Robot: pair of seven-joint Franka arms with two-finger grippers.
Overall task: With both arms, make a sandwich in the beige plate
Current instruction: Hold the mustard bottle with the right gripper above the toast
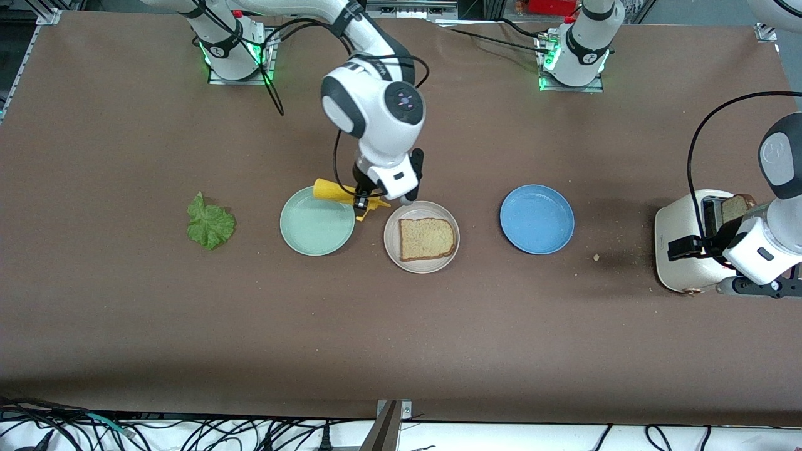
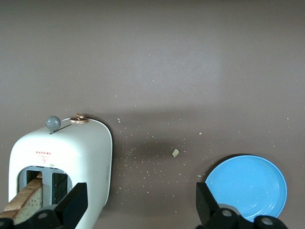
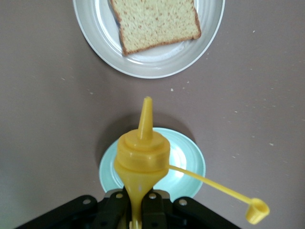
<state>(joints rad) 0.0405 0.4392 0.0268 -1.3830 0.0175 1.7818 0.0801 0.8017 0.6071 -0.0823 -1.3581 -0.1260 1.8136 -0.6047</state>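
On the brown desk (image 1: 125, 313), the white toaster (image 1: 686, 250) at frame right carries small unreadable red print. Left jaws (image 1: 708, 241) gape over it. Beige plate (image 1: 391, 247), centre, holds one bread slice (image 1: 427, 238). Right jaws (image 1: 363, 199) clamp a yellow squeeze bottle (image 1: 329, 191).

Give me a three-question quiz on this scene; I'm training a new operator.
1. True or false: the right gripper is shut on the mustard bottle.
2. What lies on the beige plate? A) lettuce B) one bread slice C) nothing
3. Where is the second bread slice?

Key
1. True.
2. B; the lettuce lies on the table.
3. In the toaster, by the open left gripper.
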